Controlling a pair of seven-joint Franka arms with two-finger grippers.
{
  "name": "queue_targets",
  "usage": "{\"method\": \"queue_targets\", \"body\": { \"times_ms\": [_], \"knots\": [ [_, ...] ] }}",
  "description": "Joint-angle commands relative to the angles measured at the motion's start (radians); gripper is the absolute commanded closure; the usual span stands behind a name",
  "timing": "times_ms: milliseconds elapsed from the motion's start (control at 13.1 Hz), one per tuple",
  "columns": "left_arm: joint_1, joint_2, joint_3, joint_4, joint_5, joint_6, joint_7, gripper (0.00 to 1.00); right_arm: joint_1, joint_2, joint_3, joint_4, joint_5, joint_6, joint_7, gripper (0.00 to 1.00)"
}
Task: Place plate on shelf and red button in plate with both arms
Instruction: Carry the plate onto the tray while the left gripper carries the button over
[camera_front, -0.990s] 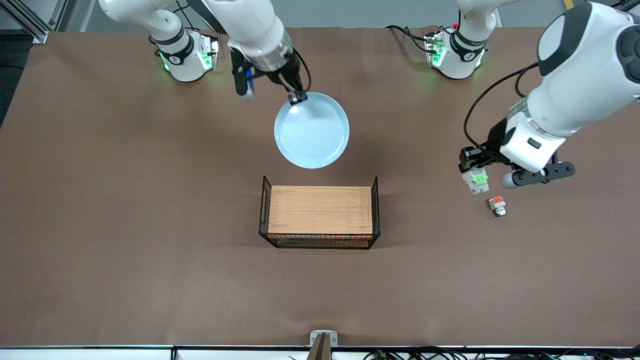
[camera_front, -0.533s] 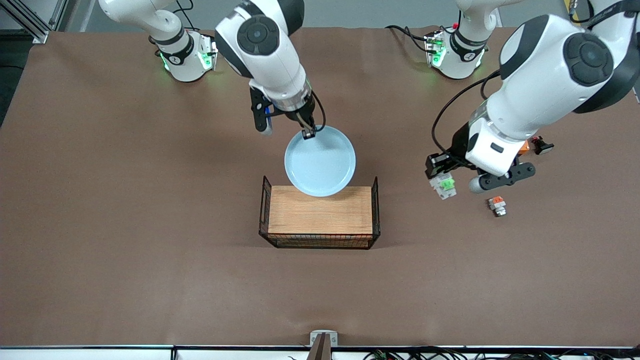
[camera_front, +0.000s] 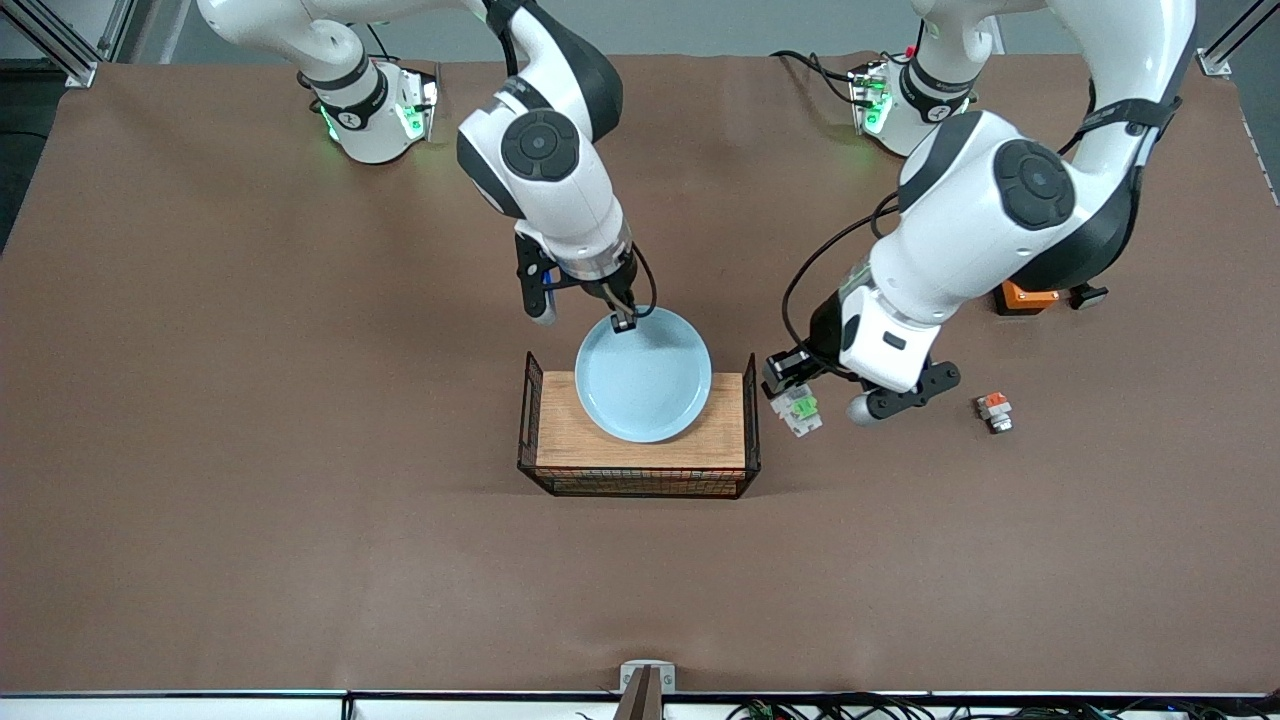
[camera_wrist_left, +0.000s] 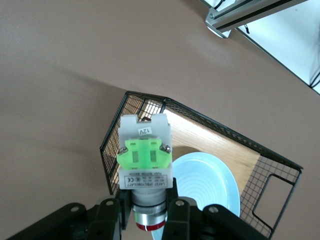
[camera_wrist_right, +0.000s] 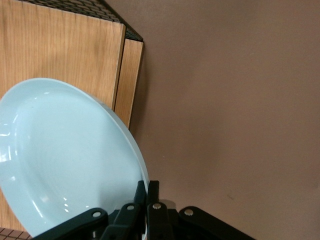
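Observation:
My right gripper (camera_front: 622, 322) is shut on the rim of the pale blue plate (camera_front: 643, 374) and holds it over the wooden board (camera_front: 640, 448) in the wire basket (camera_front: 530, 400). In the right wrist view the plate (camera_wrist_right: 65, 160) is at the lower left, above the board (camera_wrist_right: 55, 55), with my right gripper (camera_wrist_right: 148, 192) pinching its rim. My left gripper (camera_front: 790, 385) is shut on the red button (camera_front: 800, 408), a white module with a green tab, held just beside the basket's end toward the left arm. The left wrist view shows the button (camera_wrist_left: 145, 160) in my left gripper (camera_wrist_left: 147, 217), with the plate (camera_wrist_left: 202, 187) below.
A similar white module with an orange tab (camera_front: 994, 410) lies on the brown table toward the left arm's end. An orange box (camera_front: 1025, 296) and a small dark part (camera_front: 1085, 295) lie farther from the front camera, partly under the left arm.
My right gripper has carried the plate nearer to the front camera, further over the board. My left gripper has carried the red button toward the basket.

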Motion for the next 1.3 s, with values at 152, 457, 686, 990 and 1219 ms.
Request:
{"method": "queue_targets", "body": {
  "times_ms": [152,457,686,990,1219],
  "knots": [
    [-0.071,0.099,0.001,0.068,0.119,0.031,-0.115,0.99,-0.025,0.063,0.006,0.033,-0.031,0.045,-0.025,0.97],
    [-0.143,0.153,0.007,0.104,0.119,0.048,-0.207,0.98,-0.043,0.087,0.004,0.035,-0.031,0.058,-0.077,0.91],
    [-0.223,0.179,0.051,0.108,0.120,0.049,-0.249,0.96,-0.057,0.112,0.002,0.041,-0.058,0.058,-0.077,0.79],
    [-0.257,0.242,0.067,0.108,0.120,0.083,-0.261,0.85,-0.071,0.127,0.004,0.064,-0.055,0.052,-0.067,0.20],
    [-0.268,0.265,0.072,0.108,0.120,0.103,-0.260,0.38,-0.071,0.115,0.004,0.116,-0.055,-0.035,-0.068,0.01]
  ]
}}
